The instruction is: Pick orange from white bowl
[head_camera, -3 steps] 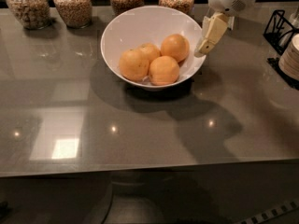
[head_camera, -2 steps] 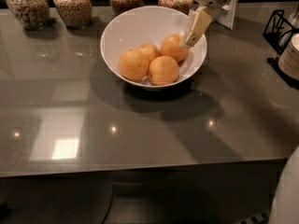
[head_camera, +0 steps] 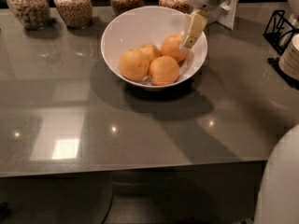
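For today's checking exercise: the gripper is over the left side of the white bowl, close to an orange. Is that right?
Not quite: the camera view shows the gripper over the right side of the white bowl, close to an orange.

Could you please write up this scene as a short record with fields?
surface: grey counter
bowl: white, at the counter's back centre
orange: deepest in colour, at the right rear of the bowl, not lifted
other oranges: three, paler, packed together left and in front of it
end effector: reaching down over the bowl's right rim, tip at the orange; contact cannot be told
jars: four in a row behind the bowl
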Action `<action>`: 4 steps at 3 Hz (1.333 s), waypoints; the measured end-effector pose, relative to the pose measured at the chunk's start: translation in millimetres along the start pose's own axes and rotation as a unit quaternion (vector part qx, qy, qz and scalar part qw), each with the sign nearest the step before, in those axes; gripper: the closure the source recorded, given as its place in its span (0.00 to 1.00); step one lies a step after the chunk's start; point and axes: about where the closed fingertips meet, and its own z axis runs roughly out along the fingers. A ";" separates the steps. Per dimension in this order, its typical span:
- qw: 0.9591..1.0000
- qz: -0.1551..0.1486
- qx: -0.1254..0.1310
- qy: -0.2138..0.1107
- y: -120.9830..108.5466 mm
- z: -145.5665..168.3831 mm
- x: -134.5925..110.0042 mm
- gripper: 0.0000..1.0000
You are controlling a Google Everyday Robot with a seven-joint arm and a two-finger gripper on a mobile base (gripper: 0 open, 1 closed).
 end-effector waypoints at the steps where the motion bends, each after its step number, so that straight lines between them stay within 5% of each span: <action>1: 0.998 -0.021 -0.038 0.044 7.4 13.0 11.5 0.00; 3: 0.992 -0.029 -0.080 0.098 23.9 16.8 38.6 0.42; 4: 0.991 -0.030 -0.081 0.103 24.6 17.5 45.0 0.40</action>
